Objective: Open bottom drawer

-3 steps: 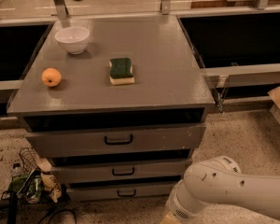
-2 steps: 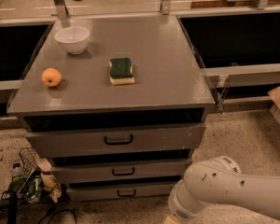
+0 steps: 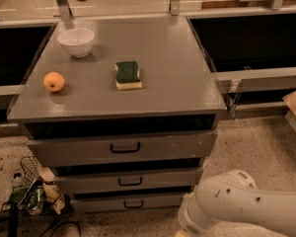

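Observation:
The grey cabinet (image 3: 163,58) has three drawers, all shut. The bottom drawer (image 3: 153,201) is the thinnest front, just above the floor, with a small black pull handle (image 3: 133,203). The middle drawer (image 3: 163,179) and the taller top drawer (image 3: 172,144) sit above it. My white arm (image 3: 237,204) reaches in from the bottom right, its rounded joint close to the bottom drawer's right end. My gripper is at the picture's lower edge and only partly shows.
On the cabinet top lie a white bowl (image 3: 76,41), an orange (image 3: 54,81) and a green-and-yellow sponge (image 3: 128,75). A wire basket with bottles and bags (image 3: 34,191) stands on the speckled floor left of the drawers. Dark recesses flank the cabinet.

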`<state>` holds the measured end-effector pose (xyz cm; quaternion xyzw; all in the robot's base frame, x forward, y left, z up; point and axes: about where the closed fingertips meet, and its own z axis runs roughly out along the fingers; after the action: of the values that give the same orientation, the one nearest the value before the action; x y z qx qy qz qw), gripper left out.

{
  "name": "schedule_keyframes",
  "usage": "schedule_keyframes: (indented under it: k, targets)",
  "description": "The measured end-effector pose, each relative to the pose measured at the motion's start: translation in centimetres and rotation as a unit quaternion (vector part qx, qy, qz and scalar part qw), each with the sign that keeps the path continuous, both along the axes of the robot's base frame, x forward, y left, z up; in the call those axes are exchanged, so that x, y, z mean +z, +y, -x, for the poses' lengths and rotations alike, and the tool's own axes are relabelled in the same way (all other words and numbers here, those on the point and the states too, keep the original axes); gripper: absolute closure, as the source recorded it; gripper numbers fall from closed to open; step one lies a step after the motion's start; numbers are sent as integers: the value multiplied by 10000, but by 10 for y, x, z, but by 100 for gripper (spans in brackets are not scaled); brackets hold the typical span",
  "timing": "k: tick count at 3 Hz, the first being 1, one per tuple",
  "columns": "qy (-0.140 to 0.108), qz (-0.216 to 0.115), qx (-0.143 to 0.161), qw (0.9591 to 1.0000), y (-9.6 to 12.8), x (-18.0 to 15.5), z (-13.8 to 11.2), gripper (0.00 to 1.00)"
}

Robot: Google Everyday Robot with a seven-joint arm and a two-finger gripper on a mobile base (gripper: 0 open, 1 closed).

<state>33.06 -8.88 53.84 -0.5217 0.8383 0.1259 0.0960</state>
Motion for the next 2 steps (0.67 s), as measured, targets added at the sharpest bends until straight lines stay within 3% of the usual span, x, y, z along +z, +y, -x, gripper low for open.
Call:
schedule_keyframes:
  k: [2]
  targets:
    - [-88,-224,-82,9997,5,-68,-5,0]
